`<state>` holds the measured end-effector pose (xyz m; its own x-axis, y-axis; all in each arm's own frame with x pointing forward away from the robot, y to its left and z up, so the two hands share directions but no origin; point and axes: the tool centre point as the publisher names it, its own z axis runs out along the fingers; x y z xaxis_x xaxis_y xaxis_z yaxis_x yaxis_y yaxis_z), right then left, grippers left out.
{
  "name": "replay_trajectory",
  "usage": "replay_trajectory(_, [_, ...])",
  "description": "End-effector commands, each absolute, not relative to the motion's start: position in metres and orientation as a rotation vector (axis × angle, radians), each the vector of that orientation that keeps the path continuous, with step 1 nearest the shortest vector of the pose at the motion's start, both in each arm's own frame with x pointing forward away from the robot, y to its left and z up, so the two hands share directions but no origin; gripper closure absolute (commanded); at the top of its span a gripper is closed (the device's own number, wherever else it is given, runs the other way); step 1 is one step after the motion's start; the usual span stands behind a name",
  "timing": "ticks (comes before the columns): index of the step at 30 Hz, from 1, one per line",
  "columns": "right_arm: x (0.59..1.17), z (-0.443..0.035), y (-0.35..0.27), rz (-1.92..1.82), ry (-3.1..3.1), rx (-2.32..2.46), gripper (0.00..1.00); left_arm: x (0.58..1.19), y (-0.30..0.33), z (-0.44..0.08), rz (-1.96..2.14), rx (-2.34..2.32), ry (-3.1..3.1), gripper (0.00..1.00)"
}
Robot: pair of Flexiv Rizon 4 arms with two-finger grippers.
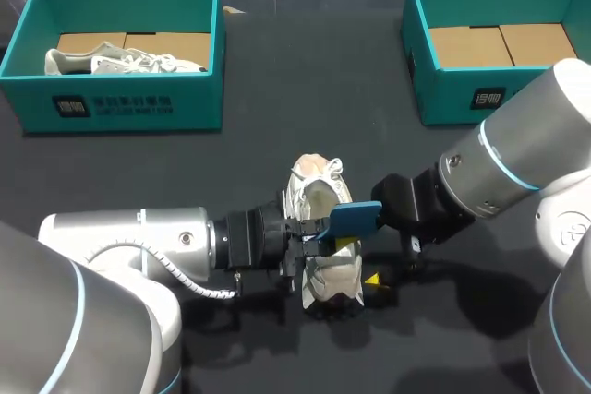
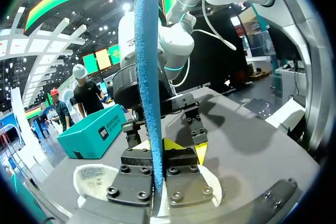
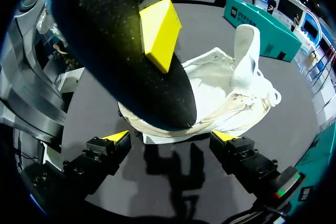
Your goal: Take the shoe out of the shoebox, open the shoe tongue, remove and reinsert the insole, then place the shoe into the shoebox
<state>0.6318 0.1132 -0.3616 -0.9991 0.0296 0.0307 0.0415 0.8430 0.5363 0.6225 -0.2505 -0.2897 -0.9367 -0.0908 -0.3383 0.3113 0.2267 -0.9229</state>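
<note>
Head view: the white shoe [image 1: 323,228] was seen mid-table, partly hidden by the blue insole [image 1: 354,219] held on edge over it. The left gripper [image 2: 159,148] was stretched in low, pinching the insole; the right gripper [image 3: 170,137] was held spread just beside the shoe. Another shoe [image 1: 120,62] was seen lying in the left shoebox [image 1: 120,103]; only cardboard was seen in the right shoebox [image 1: 462,94].

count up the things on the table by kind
boxes: 2 (left box, right box)
shoes: 2 (boxed shoe, loose shoe)
insole: 1
total: 5
</note>
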Motion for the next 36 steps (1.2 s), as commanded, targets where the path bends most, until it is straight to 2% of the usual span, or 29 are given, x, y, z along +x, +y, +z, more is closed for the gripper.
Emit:
replay_trajectory(1, [0.630,-0.362,0.113,-0.874,-2.997,-0.059,0.00,0.625,-0.248,-0.299,-1.793,0.239,2.147,1.00])
replay_trajectory(36, [0.630,-0.362,0.113,-0.874,-2.997,-0.059,0.00,0.651,-0.240,-0.339,-1.669,0.365,2.056,1.00])
